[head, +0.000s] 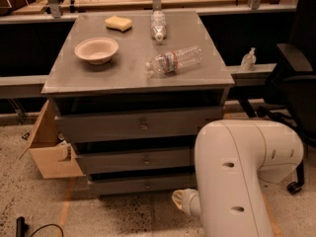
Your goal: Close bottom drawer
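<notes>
The bottom drawer (pixel 138 185) is the lowest, thin grey front panel of the three-drawer cabinet (pixel 64 83), with a small round knob (pixel 146 185) at its centre. A dark gap shows above its front. My large white arm (pixel 237 177) fills the lower right foreground and covers the drawer's right end. My gripper (pixel 180 200) is low near the floor, just in front of the drawer's right part. Only a small pale tip of it shows beside the arm.
The cabinet top holds a paper bowl (pixel 96 49), a yellow sponge (pixel 118 23) and two plastic bottles (pixel 174 60). An open cardboard box (pixel 47 149) stands at the cabinet's left. A black office chair (pixel 296 83) is at the right. A black cable (pixel 29 228) lies on the floor.
</notes>
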`<state>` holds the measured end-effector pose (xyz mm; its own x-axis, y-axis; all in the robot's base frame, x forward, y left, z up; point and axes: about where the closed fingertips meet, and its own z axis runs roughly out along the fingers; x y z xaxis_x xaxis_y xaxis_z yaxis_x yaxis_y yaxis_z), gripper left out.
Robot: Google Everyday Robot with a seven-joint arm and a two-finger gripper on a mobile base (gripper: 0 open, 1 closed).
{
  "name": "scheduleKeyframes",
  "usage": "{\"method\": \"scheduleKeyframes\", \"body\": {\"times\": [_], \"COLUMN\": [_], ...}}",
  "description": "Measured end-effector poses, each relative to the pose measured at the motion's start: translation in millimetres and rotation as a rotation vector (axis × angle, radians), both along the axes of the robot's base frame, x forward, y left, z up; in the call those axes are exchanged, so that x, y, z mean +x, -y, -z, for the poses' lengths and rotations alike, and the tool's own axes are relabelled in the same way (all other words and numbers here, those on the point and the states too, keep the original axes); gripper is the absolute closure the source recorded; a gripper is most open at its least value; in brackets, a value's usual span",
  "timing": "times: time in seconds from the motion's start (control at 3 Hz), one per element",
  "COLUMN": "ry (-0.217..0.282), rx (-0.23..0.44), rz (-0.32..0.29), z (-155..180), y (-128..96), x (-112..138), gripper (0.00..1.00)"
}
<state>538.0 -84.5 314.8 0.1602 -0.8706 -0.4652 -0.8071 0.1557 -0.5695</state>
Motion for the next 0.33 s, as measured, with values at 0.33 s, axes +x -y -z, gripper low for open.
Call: {"method": "scheduleKeyframes", "body": {"times": [0.33], "ry": [-0.036], "rx": [-0.011], "rz": [-0.003], "z": [-9.6], "y": [-1.6], "x": [3.2], "gripper": [0.76]}}
